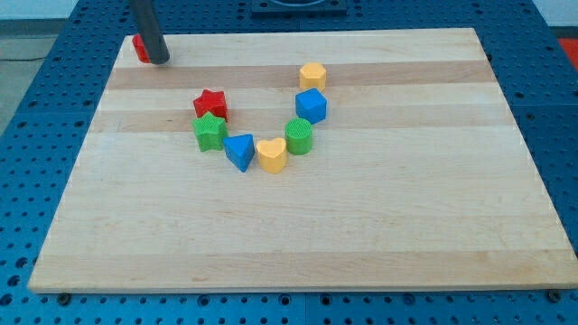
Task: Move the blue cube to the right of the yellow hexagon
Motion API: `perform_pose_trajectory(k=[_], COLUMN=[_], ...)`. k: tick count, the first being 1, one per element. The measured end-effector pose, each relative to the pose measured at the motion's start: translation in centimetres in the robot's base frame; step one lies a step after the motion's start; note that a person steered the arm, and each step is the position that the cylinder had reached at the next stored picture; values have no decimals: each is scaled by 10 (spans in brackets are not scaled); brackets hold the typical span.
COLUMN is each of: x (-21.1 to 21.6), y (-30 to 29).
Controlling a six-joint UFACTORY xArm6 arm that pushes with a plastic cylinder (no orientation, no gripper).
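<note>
The blue cube (312,106) sits on the wooden board just below the yellow hexagon (312,76), touching or nearly touching it. My tip (158,60) is at the board's top left corner, far to the left of both blocks. It stands right beside a red block (140,48), which the rod partly hides.
A green cylinder (299,135), a yellow heart (272,154), a blue triangle (240,151), a green star (209,132) and a red star (210,104) form a curved row left of and below the blue cube. The board's right edge (519,135) lies well to the right.
</note>
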State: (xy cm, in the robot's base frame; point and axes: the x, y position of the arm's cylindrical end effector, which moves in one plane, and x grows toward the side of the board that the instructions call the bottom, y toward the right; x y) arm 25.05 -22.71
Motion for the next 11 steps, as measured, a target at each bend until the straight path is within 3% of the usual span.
perform_pose_trajectory(k=[4,6,9,10,11], x=[64,116,151,149,113], y=[138,183,224,239,264])
